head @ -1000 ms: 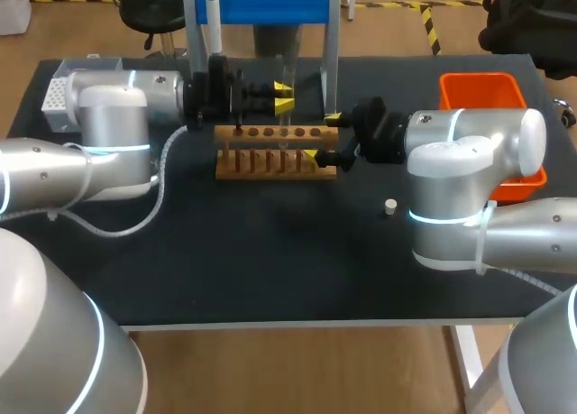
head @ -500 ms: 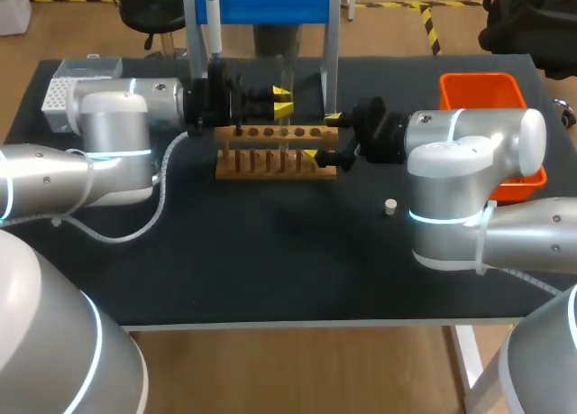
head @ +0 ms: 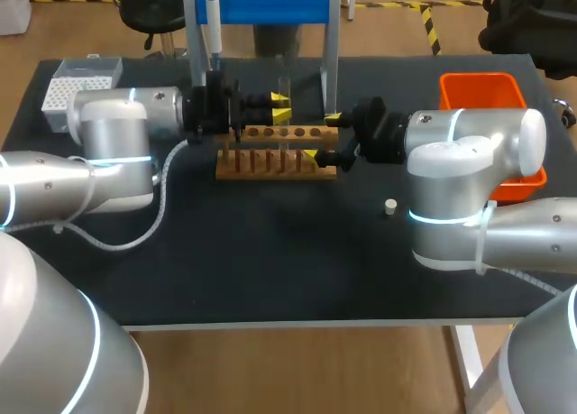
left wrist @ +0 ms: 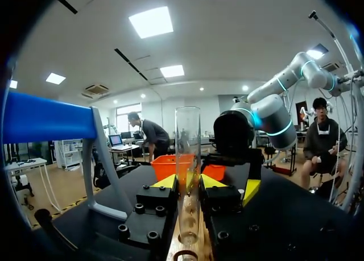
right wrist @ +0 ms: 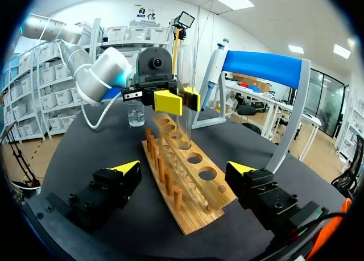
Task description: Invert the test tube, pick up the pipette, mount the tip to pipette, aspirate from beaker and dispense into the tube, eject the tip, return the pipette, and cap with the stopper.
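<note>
A clear test tube (head: 284, 91) stands upright, mouth up, with my left gripper (head: 281, 108) shut on it over the wooden rack (head: 261, 161). In the left wrist view the tube (left wrist: 187, 141) runs between the yellow fingertips (left wrist: 165, 182) down to a rack hole. My right gripper (head: 323, 138) is open and straddles the rack's right end. From the right wrist, the rack (right wrist: 196, 158) lies between wide-apart fingers (right wrist: 126, 169) without touching them. The pipette (head: 214, 22) hangs on the blue stand. The stopper (head: 390, 207) lies on the table.
A beaker (right wrist: 136, 114) stands beyond the rack, near my left arm. A white tip box (head: 65, 87) sits at the far left corner and an orange bin (head: 482, 91) at the far right. The blue stand (head: 270, 4) rises behind the rack.
My left gripper has come down a little with the tube, bringing its lower end to the rack. The right arm has stayed put.
</note>
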You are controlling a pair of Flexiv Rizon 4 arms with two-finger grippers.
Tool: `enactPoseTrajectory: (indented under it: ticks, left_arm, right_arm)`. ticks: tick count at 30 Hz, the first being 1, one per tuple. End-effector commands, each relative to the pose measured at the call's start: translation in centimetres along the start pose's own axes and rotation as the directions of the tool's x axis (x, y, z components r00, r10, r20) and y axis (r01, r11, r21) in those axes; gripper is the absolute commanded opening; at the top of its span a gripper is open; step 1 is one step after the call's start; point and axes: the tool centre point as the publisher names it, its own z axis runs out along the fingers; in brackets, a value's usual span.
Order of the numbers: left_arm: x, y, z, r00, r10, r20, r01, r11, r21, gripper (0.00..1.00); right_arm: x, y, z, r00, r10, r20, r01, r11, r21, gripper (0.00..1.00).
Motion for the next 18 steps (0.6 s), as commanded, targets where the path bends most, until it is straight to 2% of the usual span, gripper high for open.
enactPoseTrajectory:
  ticks: [1, 18]
  left_arm:
    - [-0.12, 0.51, -0.02, 1.000, 0.001, -0.003, -0.001, 1.000, 0.009, 0.00]
    - [-0.07, 1.15, 0.03, 1.000, -0.005, -0.004, 0.005, 1.000, 0.012, 0.00]
  right_arm:
    - [0.05, -0.08, 0.06, 1.000, 0.000, 0.002, 0.000, 1.000, -0.003, 1.00]
    - [0.05, -0.08, 0.06, 1.000, 0.000, 0.002, 0.000, 1.000, -0.003, 1.00]
